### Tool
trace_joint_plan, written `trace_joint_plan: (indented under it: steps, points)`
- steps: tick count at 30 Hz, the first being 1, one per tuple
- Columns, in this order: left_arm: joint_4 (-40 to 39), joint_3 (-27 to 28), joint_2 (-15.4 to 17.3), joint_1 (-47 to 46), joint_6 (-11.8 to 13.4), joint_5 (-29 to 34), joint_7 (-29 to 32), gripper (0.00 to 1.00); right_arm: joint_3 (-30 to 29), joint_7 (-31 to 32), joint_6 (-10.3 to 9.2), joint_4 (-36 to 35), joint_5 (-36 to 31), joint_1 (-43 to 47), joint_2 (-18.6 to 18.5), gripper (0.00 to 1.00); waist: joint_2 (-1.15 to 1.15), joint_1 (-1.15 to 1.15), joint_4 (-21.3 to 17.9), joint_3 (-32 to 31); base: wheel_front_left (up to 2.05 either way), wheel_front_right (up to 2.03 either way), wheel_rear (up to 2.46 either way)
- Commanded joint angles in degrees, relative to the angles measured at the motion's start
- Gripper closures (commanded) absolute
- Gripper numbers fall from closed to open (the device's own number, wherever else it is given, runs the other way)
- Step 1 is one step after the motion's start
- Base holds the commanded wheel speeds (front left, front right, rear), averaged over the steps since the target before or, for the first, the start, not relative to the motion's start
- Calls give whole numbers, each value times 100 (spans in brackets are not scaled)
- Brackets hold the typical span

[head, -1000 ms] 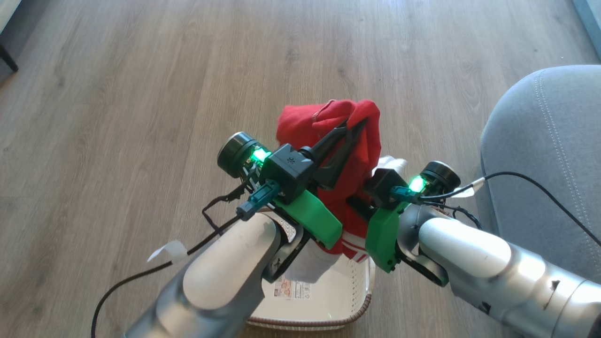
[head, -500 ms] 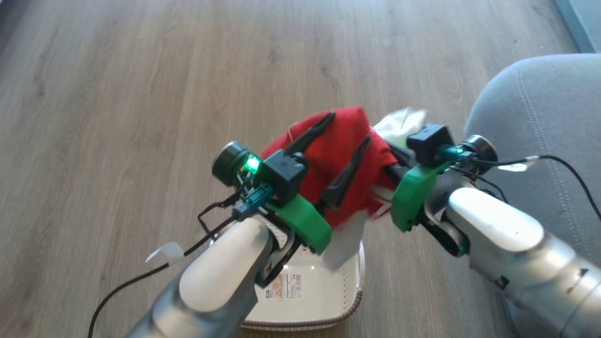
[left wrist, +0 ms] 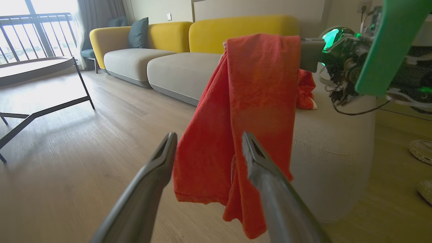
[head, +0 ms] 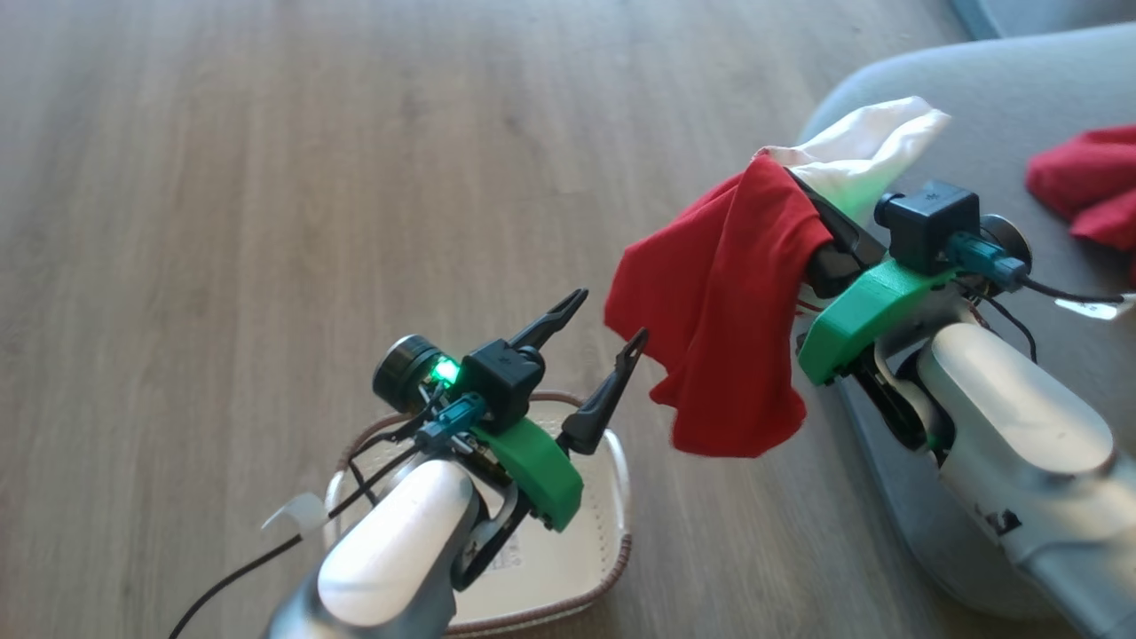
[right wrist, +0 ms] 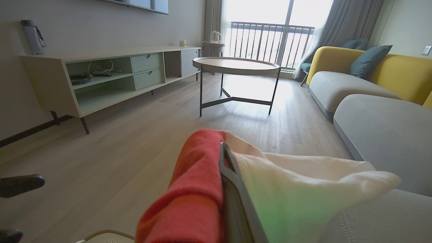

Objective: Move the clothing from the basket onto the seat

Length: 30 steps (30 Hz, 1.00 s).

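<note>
Two red pieces of clothing show. One, a red-and-white garment (head: 719, 302), hangs from the right tool (right wrist: 223, 150), whose fingers are pressed together on the fabric. Red cloth drapes down one side and a white panel pokes out past the tips. It hangs in the air over the wooden floor (head: 266, 177), just beside the rounded corner of the grey seat (head: 1003, 98). A second red garment (head: 1083, 186) lies on the seat's top, well in from that corner.

The basket (head: 608, 506) stands on the floor near the seat's edge, beneath the left arm. What shows of its bottom is white plastic with a small label (head: 508, 557); the arm hides the rest.

The left tool (head: 611, 314) hovers above the basket's far rim, fingers spread wide with nothing gripped. The hanging garment is just beside its right finger; I cannot tell whether the two touch.
</note>
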Motion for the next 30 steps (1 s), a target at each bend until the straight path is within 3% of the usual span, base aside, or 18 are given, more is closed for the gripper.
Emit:
trace_joint_plan:
  steps: [1,20,30]
  points:
    - [-142,313,81,-140,-46,73,-28,0,-150,-69,40,-258,-73,99,21,100,0,0,-343,18,0,0,0]
    - [-196,890,86,188,-151,374,-28,0,-1257,-70,40,-977,-200,847,412,100,0,0,-2220,35,0,0,0]
    - [-81,509,31,-130,-168,281,-28,0,-2319,-70,40,-1509,-498,1747,397,100,0,0,-2377,238,0,0,0]
